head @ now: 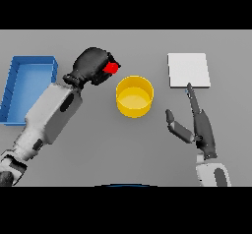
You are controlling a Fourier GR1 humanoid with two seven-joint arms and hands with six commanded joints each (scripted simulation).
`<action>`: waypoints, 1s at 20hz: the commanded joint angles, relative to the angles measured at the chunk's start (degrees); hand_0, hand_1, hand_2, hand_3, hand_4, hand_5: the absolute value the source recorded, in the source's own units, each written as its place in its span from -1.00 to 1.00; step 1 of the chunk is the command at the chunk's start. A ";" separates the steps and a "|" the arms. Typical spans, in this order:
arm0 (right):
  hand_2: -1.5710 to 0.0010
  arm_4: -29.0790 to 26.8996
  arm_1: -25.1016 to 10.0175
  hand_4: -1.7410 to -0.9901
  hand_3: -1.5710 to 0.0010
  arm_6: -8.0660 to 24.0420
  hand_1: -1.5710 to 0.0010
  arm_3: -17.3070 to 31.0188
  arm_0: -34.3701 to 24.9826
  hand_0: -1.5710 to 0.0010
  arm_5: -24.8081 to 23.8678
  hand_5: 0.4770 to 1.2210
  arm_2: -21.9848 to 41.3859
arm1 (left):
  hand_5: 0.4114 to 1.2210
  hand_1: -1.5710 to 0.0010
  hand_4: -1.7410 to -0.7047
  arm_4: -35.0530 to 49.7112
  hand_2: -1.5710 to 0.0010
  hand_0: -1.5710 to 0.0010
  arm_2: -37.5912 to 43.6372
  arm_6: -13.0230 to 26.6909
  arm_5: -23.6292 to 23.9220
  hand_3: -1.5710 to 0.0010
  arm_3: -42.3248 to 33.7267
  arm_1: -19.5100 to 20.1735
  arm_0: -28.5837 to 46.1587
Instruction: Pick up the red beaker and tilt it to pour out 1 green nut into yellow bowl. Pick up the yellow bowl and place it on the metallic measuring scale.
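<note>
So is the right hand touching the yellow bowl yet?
Apart. The head view shows bare grey table between the right hand, fingers straight, and the yellow bowl. The fingertips point toward the metallic scale instead.

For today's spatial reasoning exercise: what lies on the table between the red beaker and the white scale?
In the head view, the yellow bowl stands between the red beaker, held in the left hand, and the scale.

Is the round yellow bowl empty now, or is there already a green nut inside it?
Empty, it seems: the round yellow bowl shows only its yellow floor, no green nut.
</note>
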 commanded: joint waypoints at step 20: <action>1.00 -1.68 0.29 0.81 1.00 0.82 1.00 0.28 -0.90 1.00 1.38 -0.41 -0.09 | 1.00 -1.00 -0.98 -25.86 -1.00 -1.00 -27.72 -1.17 -15.94 -1.00 16.39 -1.75 -22.67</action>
